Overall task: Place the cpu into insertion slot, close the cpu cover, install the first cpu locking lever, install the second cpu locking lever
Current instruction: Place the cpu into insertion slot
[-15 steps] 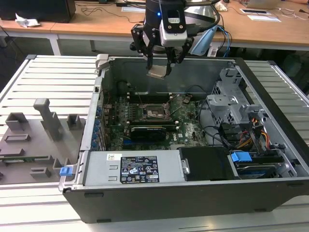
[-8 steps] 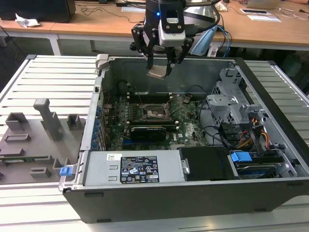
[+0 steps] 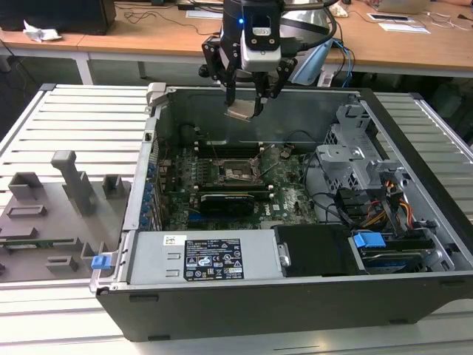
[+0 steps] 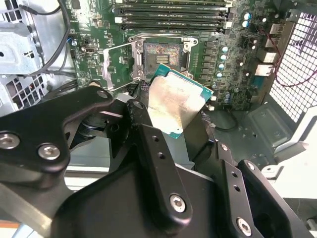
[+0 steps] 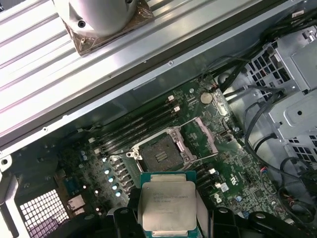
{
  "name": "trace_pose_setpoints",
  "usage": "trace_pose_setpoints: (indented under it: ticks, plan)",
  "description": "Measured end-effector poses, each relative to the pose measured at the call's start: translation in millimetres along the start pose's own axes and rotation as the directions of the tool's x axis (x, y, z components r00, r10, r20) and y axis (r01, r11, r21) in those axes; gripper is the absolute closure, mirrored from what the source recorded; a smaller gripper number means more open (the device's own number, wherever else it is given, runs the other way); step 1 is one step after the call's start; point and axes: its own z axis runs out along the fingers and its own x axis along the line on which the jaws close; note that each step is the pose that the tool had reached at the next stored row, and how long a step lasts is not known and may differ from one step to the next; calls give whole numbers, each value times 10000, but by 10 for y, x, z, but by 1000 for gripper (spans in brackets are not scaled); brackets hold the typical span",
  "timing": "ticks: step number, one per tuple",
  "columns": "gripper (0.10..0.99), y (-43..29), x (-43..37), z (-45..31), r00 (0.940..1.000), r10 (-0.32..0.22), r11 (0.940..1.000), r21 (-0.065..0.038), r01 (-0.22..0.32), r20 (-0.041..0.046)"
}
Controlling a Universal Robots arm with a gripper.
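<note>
The first step is in hand: the end effector (image 3: 244, 103), fingers closed on opposite edges of the cpu (image 4: 177, 104), holds it well above the bare insertion slot (image 5: 159, 155). The cpu cover (image 4: 106, 67) stands swung open beside that slot. Seating the chip likely calls for squaring its edges to the slot's rim; the room above the slot looks open, with the raised cover and the memory slots (image 5: 141, 124) beside it.
</note>
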Motion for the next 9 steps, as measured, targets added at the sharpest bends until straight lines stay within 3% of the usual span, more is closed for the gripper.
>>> trace_pose_setpoints:
  ticks: [9]
  plan:
    - [561,0,0,1,9982,596,9982,-13,-596,53]
